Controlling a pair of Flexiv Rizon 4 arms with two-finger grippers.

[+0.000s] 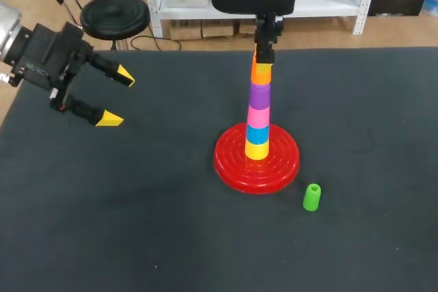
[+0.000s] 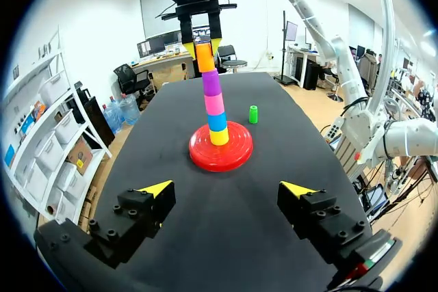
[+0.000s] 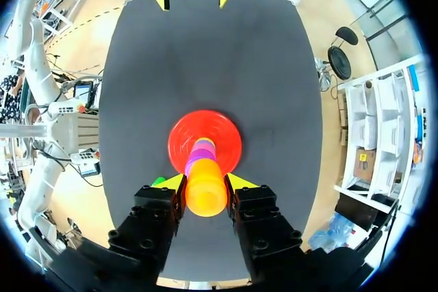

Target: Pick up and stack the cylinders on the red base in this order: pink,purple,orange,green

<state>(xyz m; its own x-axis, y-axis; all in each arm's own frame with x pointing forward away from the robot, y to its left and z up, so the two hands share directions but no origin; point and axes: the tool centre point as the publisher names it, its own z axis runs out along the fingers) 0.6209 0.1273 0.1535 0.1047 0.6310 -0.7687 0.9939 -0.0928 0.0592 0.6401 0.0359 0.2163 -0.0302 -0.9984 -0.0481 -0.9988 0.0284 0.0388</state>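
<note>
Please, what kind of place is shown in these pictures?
Probably a robot test bench in a laboratory, not a home. A dark table carries a stacking toy with a red base. The left gripper is open, and the right gripper is shut on the orange cylinder.

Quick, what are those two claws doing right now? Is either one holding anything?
Left gripper: jaws open, empty.
Right gripper: jaws closed on the orange cylinder.

Black tbl (image 1: 102,223); blue cyl (image 1: 258,133) atop yellow cyl (image 1: 257,150).
</note>
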